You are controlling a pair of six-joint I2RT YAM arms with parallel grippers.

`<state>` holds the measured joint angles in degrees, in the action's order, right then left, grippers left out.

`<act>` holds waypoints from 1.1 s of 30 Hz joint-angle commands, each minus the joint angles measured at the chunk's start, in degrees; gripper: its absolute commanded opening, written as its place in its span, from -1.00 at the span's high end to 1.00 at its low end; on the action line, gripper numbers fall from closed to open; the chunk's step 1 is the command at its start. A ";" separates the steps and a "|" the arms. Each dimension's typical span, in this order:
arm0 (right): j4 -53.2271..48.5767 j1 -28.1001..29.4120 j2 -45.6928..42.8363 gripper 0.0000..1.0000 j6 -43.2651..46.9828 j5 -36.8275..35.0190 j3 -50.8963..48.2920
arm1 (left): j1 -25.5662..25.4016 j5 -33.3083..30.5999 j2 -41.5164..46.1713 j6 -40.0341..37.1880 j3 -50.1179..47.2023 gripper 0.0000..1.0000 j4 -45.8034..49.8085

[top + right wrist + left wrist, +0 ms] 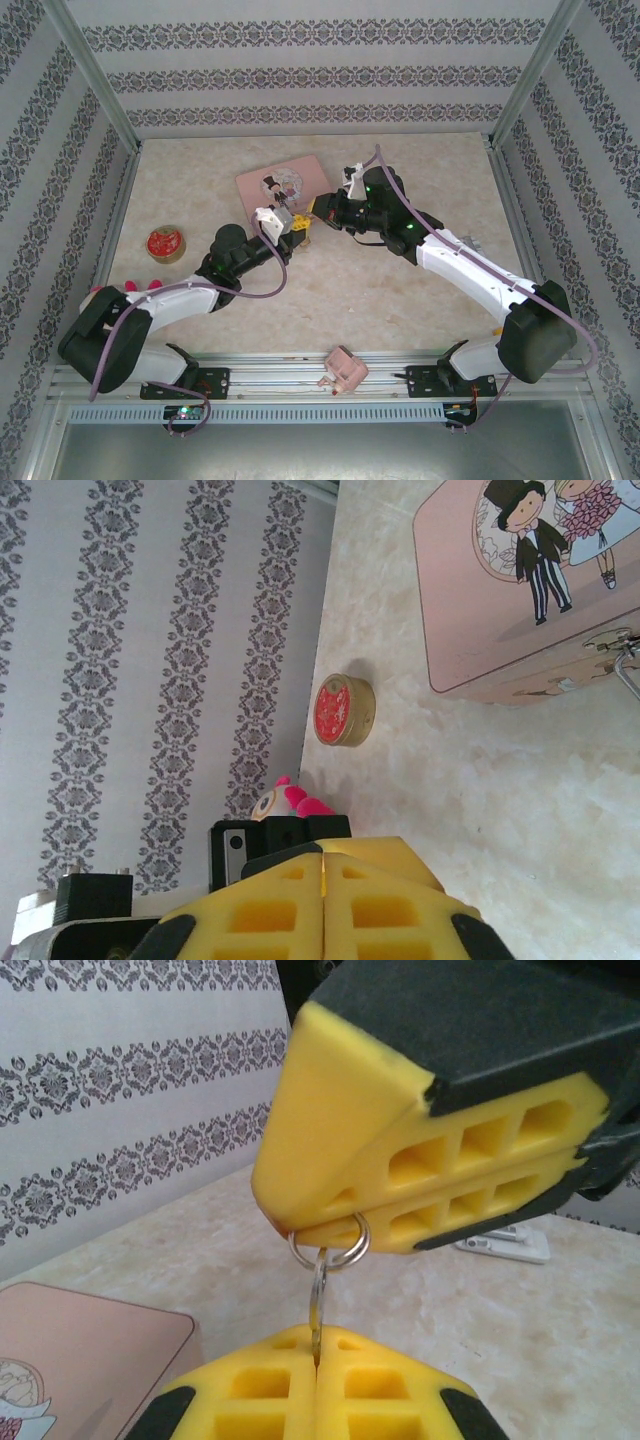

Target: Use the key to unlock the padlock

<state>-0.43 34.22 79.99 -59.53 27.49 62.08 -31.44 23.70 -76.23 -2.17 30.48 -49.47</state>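
Beside the pink rectangular tin (90, 1350): pinching the thin greyish metal key (318, 1295) in the closed left gripper (316, 1348), clamping its silver ring (330, 1248) in the closed right gripper (335, 1222). Cannot locate the small brass padlock; presumably yet to insert and turn.

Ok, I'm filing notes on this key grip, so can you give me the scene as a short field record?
left gripper: shut on the key, edge-on between its pads
right gripper: shut on the split ring, above the left gripper
link: key hangs from the split ring
pink tin: lid closed, on the table just beyond both grippers
round red-lidded tin: apart, near the left wall
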 commanded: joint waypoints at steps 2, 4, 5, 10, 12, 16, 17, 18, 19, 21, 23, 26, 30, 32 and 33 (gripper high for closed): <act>-1.73 -1.08 -2.75 0.63 4.73 -0.24 0.26 | -0.55 0.10 5.76 -5.04 3.97 1.00 18.17; -2.81 -1.17 -3.76 0.50 7.06 0.01 0.67 | -0.55 0.55 7.78 -7.32 5.50 1.00 24.74; -3.38 -1.17 -4.44 0.45 8.40 0.02 0.88 | -0.55 0.90 8.73 -8.41 6.29 1.00 28.11; -9.00 -1.09 -7.82 0.36 17.92 -0.78 3.16 | -0.55 5.51 11.27 -13.77 12.31 1.00 45.66; -13.85 -0.50 -8.97 0.41 24.27 -2.10 5.16 | -0.55 9.33 10.61 -17.21 16.63 1.00 55.41; -21.01 1.87 -10.76 0.45 35.33 -6.37 7.07 | -0.55 15.35 7.48 -23.66 26.05 1.00 73.55; -21.97 2.33 -10.98 0.44 37.35 -5.91 7.17 | -0.55 15.90 6.51 -24.90 28.34 1.00 77.09; -22.48 2.67 -11.08 0.44 39.02 -4.90 7.11 | -0.53 16.55 5.70 -26.04 30.42 1.00 80.67; -22.73 2.89 -11.08 0.44 40.22 -3.31 6.96 | -0.55 17.09 5.12 -27.09 31.86 1.00 83.19; -22.78 3.28 -11.08 0.44 42.50 -0.19 6.24 | -0.56 17.79 4.20 -29.13 34.42 1.00 87.26; -22.64 3.40 -10.91 0.45 43.87 2.53 5.50 | -0.55 17.80 3.97 -29.94 35.25 1.00 88.72; -21.80 3.46 -10.47 0.48 44.93 6.42 4.42 | -0.55 17.57 4.20 -30.26 35.13 1.00 88.91; -20.29 3.51 -9.30 0.49 45.20 10.99 3.55 | -0.59 18.53 4.45 -29.75 35.00 1.00 88.68; -20.05 3.50 -8.35 0.49 45.38 13.10 3.53 | -0.55 18.62 4.56 -29.56 34.87 1.00 88.41; -20.01 3.51 -7.74 0.49 45.45 13.94 3.57 | -0.55 18.55 4.59 -29.55 34.77 1.00 88.23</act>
<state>-21.56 37.30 71.05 -16.08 36.32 66.22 -31.44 40.42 -71.92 -30.17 64.53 36.36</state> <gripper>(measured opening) 0.257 0.054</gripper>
